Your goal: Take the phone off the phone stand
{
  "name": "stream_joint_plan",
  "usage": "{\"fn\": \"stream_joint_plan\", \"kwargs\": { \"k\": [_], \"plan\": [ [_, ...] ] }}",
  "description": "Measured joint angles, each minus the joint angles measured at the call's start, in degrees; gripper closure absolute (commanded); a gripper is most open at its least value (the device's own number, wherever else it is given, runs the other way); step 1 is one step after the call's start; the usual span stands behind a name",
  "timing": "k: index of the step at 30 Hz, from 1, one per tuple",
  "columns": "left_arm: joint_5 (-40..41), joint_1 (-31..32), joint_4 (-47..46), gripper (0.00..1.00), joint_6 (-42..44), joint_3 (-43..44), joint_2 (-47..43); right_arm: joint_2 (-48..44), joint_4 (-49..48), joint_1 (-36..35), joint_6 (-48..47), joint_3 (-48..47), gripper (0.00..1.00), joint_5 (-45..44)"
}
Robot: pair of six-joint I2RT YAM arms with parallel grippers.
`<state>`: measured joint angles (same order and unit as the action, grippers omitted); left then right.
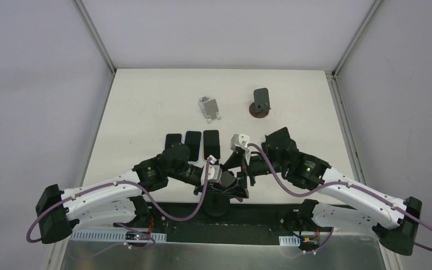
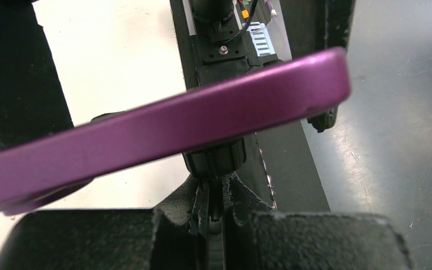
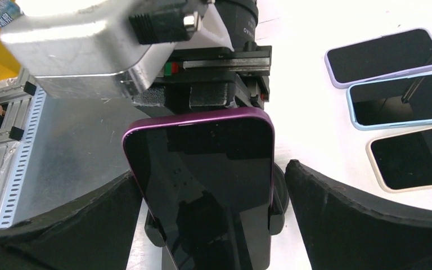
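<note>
A purple-edged phone (image 3: 202,169) with a dark screen stands in a black phone stand (image 3: 277,216), held between its side clips. The stand's round base (image 1: 216,207) sits at the table's near edge. My right gripper (image 3: 209,169) is open, with one finger on each side of the phone, apart from its edges. In the left wrist view the phone's purple edge (image 2: 174,126) crosses the frame above the stand's black knob (image 2: 214,157). My left gripper (image 2: 216,216) is shut on the stand's thin stem below that knob. In the top view both grippers meet over the stand and hide the phone.
Three phones (image 1: 192,144) lie side by side face up on the table behind the arms and show in the right wrist view (image 3: 405,98). A silver stand (image 1: 209,108) and a black stand (image 1: 261,101) are farther back. A metal rail (image 3: 11,169) runs along the near edge.
</note>
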<state>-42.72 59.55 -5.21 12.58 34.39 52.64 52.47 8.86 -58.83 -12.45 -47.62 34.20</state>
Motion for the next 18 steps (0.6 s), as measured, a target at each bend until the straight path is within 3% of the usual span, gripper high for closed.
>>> {"fn": "stream_joint_plan", "kwargs": {
  "k": [18],
  "plan": [
    [-0.3, 0.0, 0.0, 1.00, 0.0, 1.5, 1.9, 2.3, 0.6, 0.0, -2.0, 0.0, 0.01, 1.1]
  ]
}}
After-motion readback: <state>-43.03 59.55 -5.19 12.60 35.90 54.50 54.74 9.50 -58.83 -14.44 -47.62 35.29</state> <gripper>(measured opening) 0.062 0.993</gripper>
